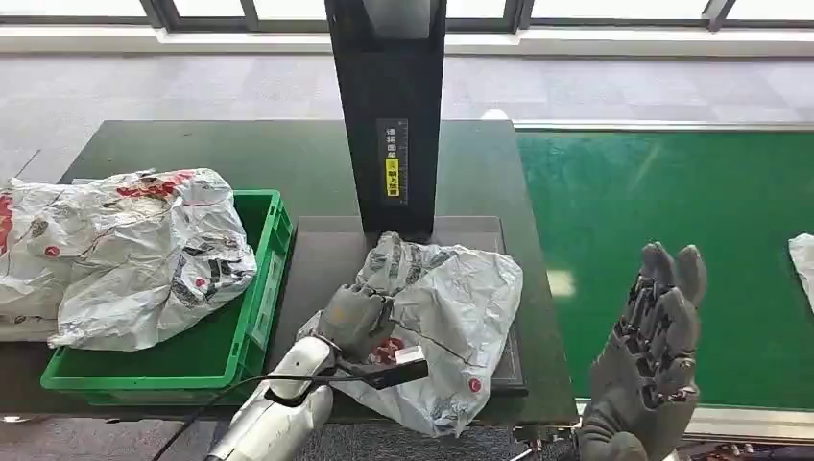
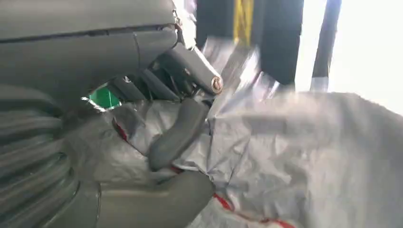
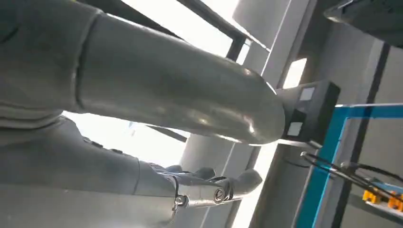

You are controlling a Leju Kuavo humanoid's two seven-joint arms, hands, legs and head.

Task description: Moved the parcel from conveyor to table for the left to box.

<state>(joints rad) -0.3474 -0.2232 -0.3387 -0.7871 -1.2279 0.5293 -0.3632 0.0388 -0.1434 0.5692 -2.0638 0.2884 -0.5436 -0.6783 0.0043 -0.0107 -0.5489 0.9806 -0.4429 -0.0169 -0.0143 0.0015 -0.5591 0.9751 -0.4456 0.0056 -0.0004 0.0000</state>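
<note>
Head view: at bottom middle, the left robot hand (image 1: 357, 320) grips the grey parcel (image 1: 451, 307) on the worktop (image 1: 288, 154); at bottom right, the right robot hand (image 1: 653, 355) is spread wide, holding nothing.

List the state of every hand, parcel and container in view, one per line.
left hand: fingers curled on the parcel, gripping it
right hand: raised over the conveyor's near edge, fingers apart, holding nothing
parcel: crumpled, lying on the dark tray
green crate: on the table, holding crumpled bags
conveyor: another parcel at its right edge
</note>
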